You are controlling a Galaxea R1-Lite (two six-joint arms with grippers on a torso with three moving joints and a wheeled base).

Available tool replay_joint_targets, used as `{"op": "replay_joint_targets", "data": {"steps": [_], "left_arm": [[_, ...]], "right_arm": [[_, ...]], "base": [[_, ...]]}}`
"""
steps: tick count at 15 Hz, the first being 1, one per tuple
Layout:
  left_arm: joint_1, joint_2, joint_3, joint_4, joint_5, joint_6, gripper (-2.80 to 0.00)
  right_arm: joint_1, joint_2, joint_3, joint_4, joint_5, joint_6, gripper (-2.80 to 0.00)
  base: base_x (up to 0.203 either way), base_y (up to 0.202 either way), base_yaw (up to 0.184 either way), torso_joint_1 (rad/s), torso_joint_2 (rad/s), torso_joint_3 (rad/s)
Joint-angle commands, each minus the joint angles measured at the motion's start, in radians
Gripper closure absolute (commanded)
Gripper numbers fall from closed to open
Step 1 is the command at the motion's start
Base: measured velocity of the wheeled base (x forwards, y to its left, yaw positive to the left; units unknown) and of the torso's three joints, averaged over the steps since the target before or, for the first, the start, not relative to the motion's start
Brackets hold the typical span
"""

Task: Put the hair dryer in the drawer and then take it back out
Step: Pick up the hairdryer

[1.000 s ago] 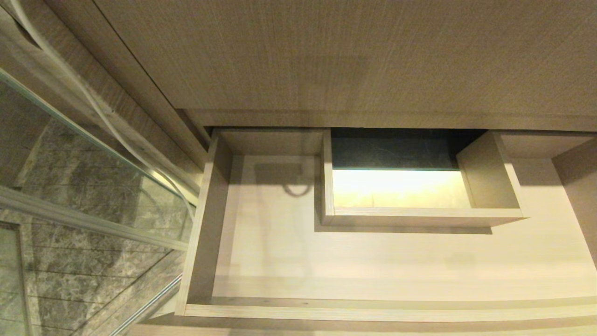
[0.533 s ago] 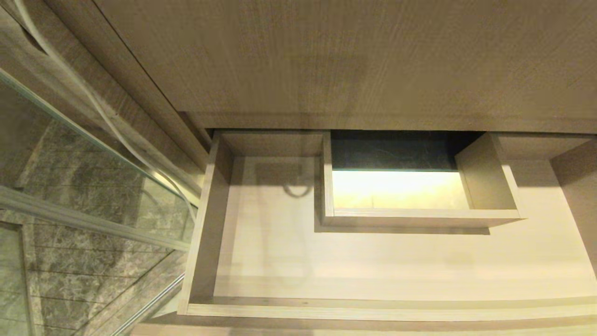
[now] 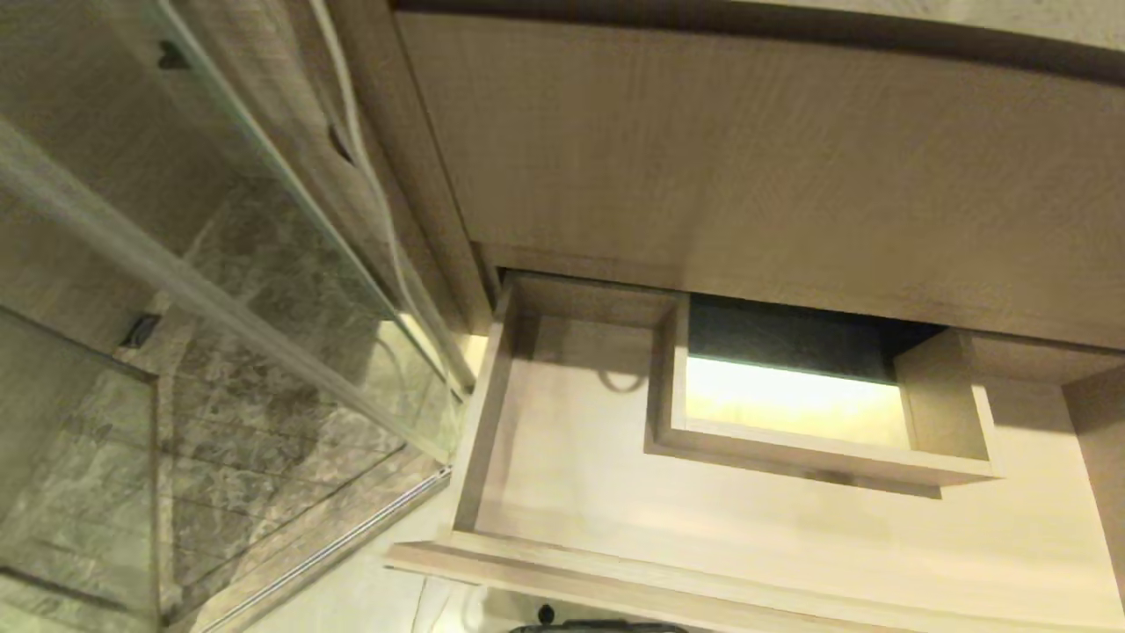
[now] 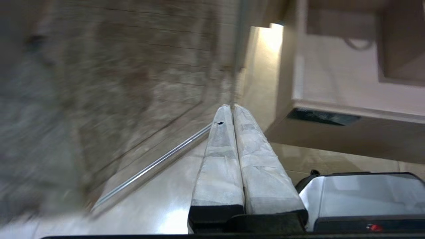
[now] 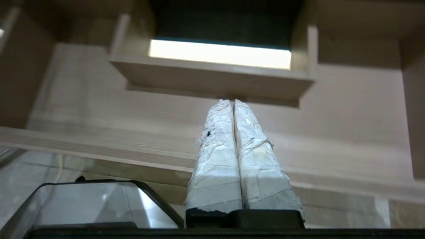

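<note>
The drawer (image 3: 479,431) stands pulled out below the cabinet, wide and low, in beige wood grain. Its pale floor is bare, and a boxed rectangular cut-out (image 3: 817,453) sits at its back. No hair dryer shows in any view. Neither gripper is in the head view. My left gripper (image 4: 231,107) is shut and empty, low beside the drawer's front corner with its black label (image 4: 315,116). The right gripper (image 5: 231,101) is shut and empty too. It points at the drawer (image 5: 99,142) from in front of the front rim.
A taller wood-grain cabinet front (image 3: 747,176) rises above the drawer. A glass partition (image 3: 264,290) with marble tiling behind it stands to the left, and a white cord (image 3: 360,158) runs down beside it. My silver base (image 4: 365,196) shows low between the arms.
The whole head view has shifted: the camera moved, so the drawer sits lower and further right and more of the glass partition and cabinet shows. Nothing in the scene moved.
</note>
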Motion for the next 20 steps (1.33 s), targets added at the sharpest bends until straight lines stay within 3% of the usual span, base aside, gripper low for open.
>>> {"op": "replay_joint_targets", "data": {"steps": [1, 5, 14, 20], "left_arm": [[0.000, 0.000, 0.000, 0.000, 0.000, 0.000, 0.00], [0.000, 0.000, 0.000, 0.000, 0.000, 0.000, 0.00], [0.000, 0.000, 0.000, 0.000, 0.000, 0.000, 0.00], [0.000, 0.000, 0.000, 0.000, 0.000, 0.000, 0.00]], "right_arm": [[0.001, 0.002, 0.000, 0.000, 0.001, -0.002, 0.00], [0.001, 0.002, 0.000, 0.000, -0.002, 0.001, 0.00], [0.001, 0.002, 0.000, -0.003, 0.004, -0.001, 0.00], [0.001, 0.002, 0.000, 0.000, 0.001, -0.002, 0.00]], "base": [[-0.002, -0.012, 0.177, 0.157, -0.50, -0.222], [0.003, -0.007, 0.145, 0.290, -0.25, -0.130], [0.000, 0.000, 0.000, 0.017, -0.01, -0.005], [0.000, 0.000, 0.000, 0.213, -0.39, -0.187]]}}
